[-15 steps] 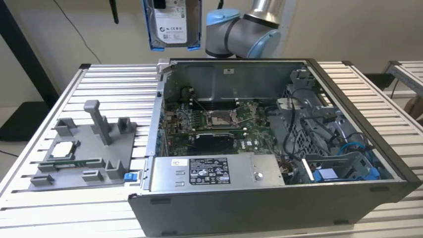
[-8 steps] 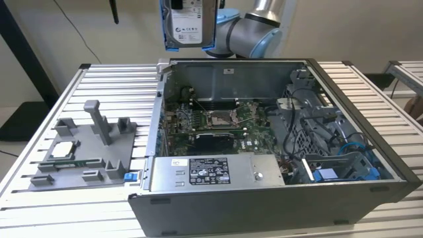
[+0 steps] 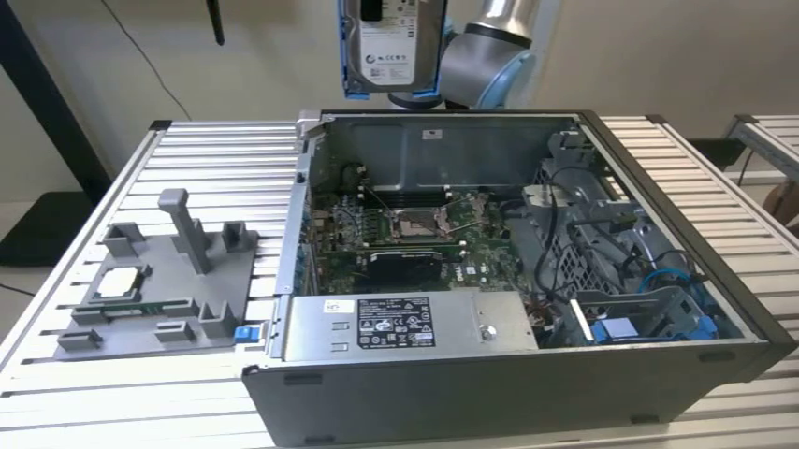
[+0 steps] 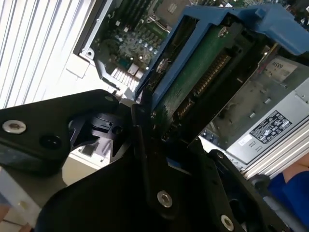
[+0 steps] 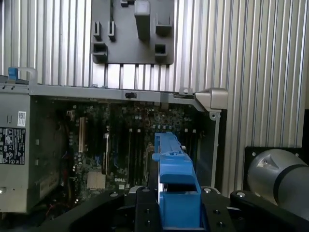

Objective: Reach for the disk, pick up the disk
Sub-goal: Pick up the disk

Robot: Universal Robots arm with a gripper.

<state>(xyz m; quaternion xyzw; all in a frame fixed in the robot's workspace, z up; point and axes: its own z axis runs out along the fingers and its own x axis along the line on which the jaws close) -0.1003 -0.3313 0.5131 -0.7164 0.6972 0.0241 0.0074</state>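
Now | disk (image 3: pixel 389 42) held upright, clamped in fingers (image 4: pixel 145 130) | high above open computer case (image 3: pixel 649 365) | judgement: keep grip square on blue frame.

A robotics lab or test workshop is showing here: an opened computer case (image 3: pixel 525 281) is lying on a slatted aluminium table (image 3: pixel 212 168), a grey fixture plate (image 3: pixel 156 281) is sitting beside it.

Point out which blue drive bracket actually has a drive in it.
The disk, held up above the open computer case, shows its labelled silver drive; the blue cage inside the case holds none.
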